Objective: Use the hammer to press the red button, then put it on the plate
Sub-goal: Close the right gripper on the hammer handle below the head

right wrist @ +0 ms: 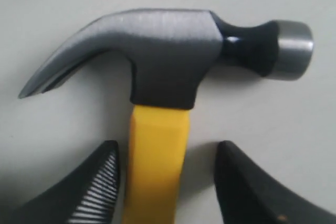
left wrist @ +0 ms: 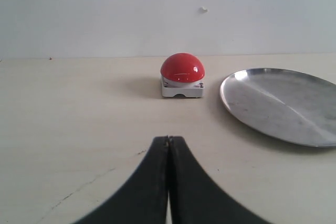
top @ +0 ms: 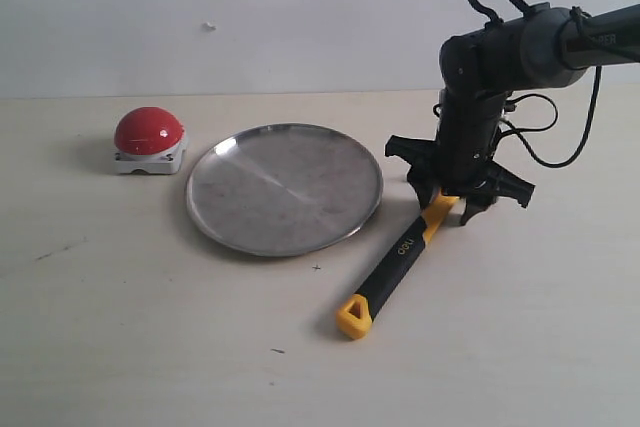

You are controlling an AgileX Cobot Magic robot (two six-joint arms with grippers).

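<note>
The hammer (top: pixel 392 265) lies flat on the table to the right of the plate (top: pixel 285 187), its yellow loop toward the front. Its dark head (right wrist: pixel 157 56) fills the right wrist view. My right gripper (top: pixel 450 209) is down over the yellow neck (right wrist: pixel 153 166) just below the head, open, one finger on each side with a gap on one side. The red button (top: pixel 149 131) on its light-grey base sits left of the plate. My left gripper (left wrist: pixel 169 139) is shut on nothing, well above the table in front of the red button (left wrist: pixel 182 68). It is out of the exterior view.
A pale wall runs behind the beige table (top: pixel 150 327). The right arm's black cable (top: pixel 560 147) loops beside the wrist. The plate's rim (left wrist: pixel 247 74) shows at the edge of the left wrist view.
</note>
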